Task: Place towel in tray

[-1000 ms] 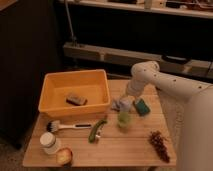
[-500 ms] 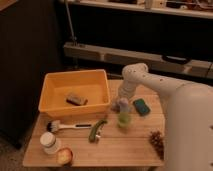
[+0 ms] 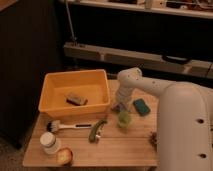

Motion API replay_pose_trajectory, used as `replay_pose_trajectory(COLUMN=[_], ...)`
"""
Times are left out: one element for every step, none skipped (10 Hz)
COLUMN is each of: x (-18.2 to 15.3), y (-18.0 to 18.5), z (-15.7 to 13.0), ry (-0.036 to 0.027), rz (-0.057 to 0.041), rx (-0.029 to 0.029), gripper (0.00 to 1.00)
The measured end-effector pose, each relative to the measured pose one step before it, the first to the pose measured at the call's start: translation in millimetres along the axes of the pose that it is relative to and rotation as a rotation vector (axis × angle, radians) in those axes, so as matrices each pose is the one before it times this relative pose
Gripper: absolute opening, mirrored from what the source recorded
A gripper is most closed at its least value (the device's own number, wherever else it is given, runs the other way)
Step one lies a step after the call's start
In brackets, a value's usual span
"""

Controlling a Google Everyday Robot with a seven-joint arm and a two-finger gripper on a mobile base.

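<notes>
Dark shelving runs behind a pale wooden table (image 3: 125,146) with a smooth plank top. On its left stands the tray (image 3: 70,111), a rectangular yellow plastic tub with a small brown block (image 3: 76,99) lying inside. The towel (image 3: 118,107) is a small greyish, crumpled bit of cloth on the table just right of the tray, outside it. It is mostly hidden, so its long axis cannot be made out. The gripper (image 3: 120,102) hangs right over the towel at the end of a rounded white arm (image 3: 150,89); whether it is open or closed cannot be told. A green sponge (image 3: 141,106) and a green cup (image 3: 123,119) sit close by. Since half a second ago the arm has shifted slightly toward the tray, while the towel has stayed on the table.
</notes>
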Motion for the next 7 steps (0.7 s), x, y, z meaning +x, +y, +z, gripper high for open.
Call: replay_pose_trajectory(x=[1.09, -1.39, -0.27, -1.09, -3.29, -2.44, -3.71], y=[1.25, 2.99, 0.0, -1.61, -6.26, -4.58, -4.0], z=[-5.93, -12.76, -10.66, -6.83, -6.23, -4.0, -5.29], ry=[-0.00998, -0.01389, 0.00488, 0.0039, 0.00318, -0.00026, -0.00489], rz=[0.00153, 0.01015, 0.02616, 0.02765, 0.05532, 0.03668, 0.02879], rx=[0.00033, -0.01225, -0.01218, -0.0083, 0.0043, 0.00764, 0.00921], gripper=[0.4, 0.28, 0.18, 0.1, 0.02, 0.0, 0.0])
